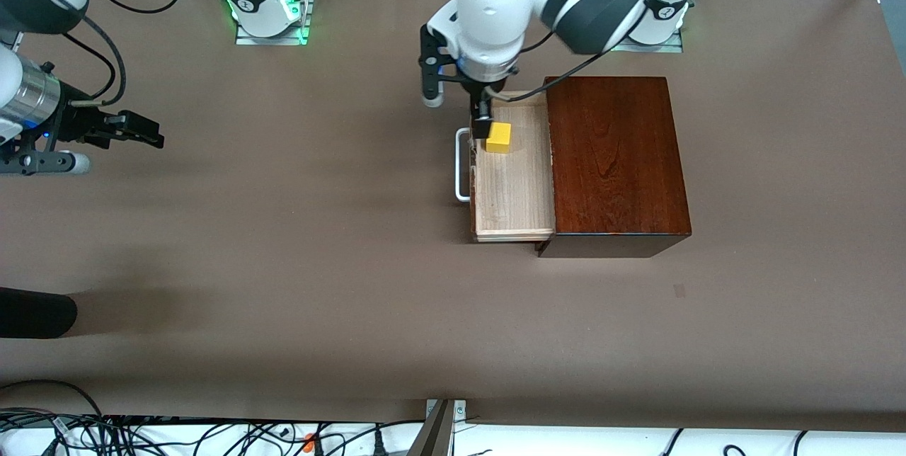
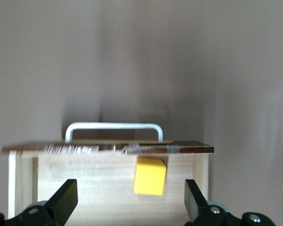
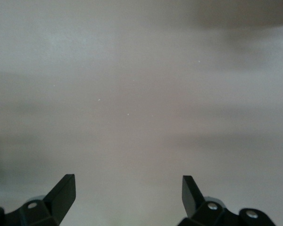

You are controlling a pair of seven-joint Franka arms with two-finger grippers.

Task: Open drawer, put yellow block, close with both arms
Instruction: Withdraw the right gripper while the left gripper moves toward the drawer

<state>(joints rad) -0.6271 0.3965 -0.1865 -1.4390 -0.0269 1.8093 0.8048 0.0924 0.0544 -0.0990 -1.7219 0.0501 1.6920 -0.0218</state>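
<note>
From the front view, the pale light-wood drawer [image 1: 511, 180] with its white metal bar handle [image 1: 461, 164] stands pulled out of the glossy dark-brown wooden box [image 1: 614, 158], toward the right arm's end of the brown table [image 1: 283, 265]. The small bright yellow cube [image 1: 498, 137] lies in the drawer tray, at the end farther from the front camera, close to the drawer front. The left arm's black two-finger gripper [image 1: 483, 116] hangs over that end of the tray, just beside the cube. The right arm's black gripper [image 1: 145, 134] waits over bare table at the right arm's end, well apart from the box.

In the left wrist view, the left gripper [image 2: 132, 200] has its fingers [image 2: 66, 197] spread wide and grips nothing; the yellow cube [image 2: 150, 176] sits between them on the tray floor, against the drawer front, with the handle [image 2: 114, 127] past it.

In the right wrist view, the right gripper [image 3: 127, 193] is spread wide and empty, with only table [image 3: 141, 94] under it.
</note>
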